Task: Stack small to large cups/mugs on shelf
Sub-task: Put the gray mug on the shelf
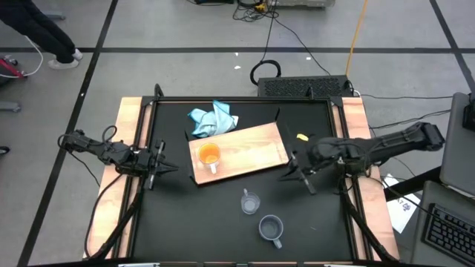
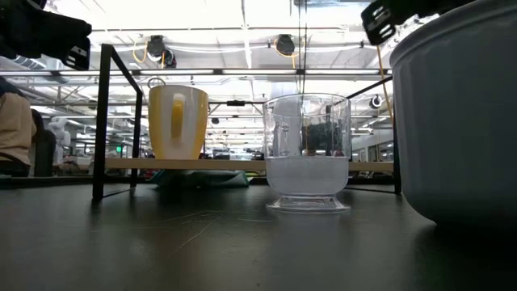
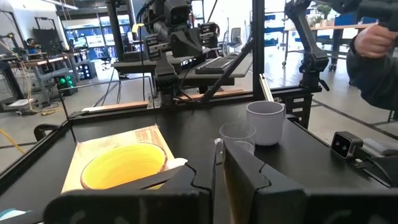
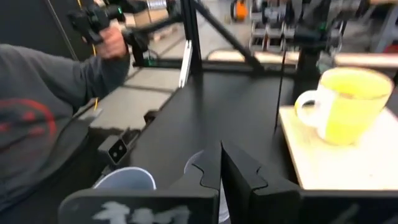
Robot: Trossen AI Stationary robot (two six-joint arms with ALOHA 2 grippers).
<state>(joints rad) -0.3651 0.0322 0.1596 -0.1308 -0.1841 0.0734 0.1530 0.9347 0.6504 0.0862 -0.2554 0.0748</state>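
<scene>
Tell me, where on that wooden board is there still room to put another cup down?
The wooden board is bare from the orange mug across to its far end near the right gripper. The mug's end, beside the blue cloth, is crowded. The glass cup and grey mug stand on the black table.

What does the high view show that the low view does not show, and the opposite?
Only the high view shows a small yellow item on the right gripper, and both arms whole, with the left gripper and right gripper both shut and empty.

Only the low view shows the room lights and the table frame from the side.

Both show the light-blue cloth, the orange mug on the board, the clear glass cup and the grey-blue mug.
</scene>
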